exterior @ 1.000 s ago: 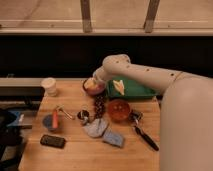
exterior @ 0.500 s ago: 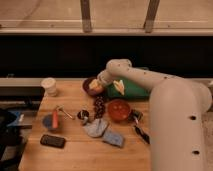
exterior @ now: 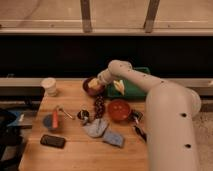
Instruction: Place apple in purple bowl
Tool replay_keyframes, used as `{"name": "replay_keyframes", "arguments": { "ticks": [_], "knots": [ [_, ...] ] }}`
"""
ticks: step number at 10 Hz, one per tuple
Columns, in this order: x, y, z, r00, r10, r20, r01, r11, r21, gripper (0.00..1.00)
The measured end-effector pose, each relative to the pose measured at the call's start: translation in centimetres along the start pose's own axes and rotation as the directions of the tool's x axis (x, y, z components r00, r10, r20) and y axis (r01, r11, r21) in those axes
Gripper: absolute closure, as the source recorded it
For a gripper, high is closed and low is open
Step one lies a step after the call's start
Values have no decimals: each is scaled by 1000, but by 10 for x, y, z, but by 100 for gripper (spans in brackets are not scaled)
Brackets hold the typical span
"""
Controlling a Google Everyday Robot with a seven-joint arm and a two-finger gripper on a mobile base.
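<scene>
I see a lab-style test bench — a wooden table (exterior: 75,152) under a long window sill, strewn with bowls, a cup (exterior: 49,86), a phone (exterior: 53,141) — the gripper (exterior: 97,82) above the purple bowl (exterior: 92,90).

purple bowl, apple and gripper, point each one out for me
purple bowl (exterior: 90,90): camera view, point on its front rim.
apple (exterior: 94,83): camera view, point on its yellow top, over the bowl.
gripper (exterior: 100,80): camera view, point at the arm's tip beside the apple.

2 bowls: purple bowl (exterior: 93,87), red bowl (exterior: 119,110). 1 apple (exterior: 94,83), 1 cup (exterior: 49,86), 1 phone (exterior: 53,141). 1 gripper (exterior: 101,80) over purple bowl.
</scene>
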Motion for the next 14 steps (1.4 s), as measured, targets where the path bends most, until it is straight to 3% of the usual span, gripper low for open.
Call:
{"name": "replay_keyframes", "arguments": {
  "ticks": [4,6,9,14],
  "knots": [
    [-6,2,16,1000,-21,11,21,999,-39,40],
    [-5,0,12,999,-20,45,22,999,-43,23],
    [-11,9,8,997,-45,62,48,997,-52,20],
    [-12,14,7,997,-55,53,58,996,-71,20]
  ]
}}
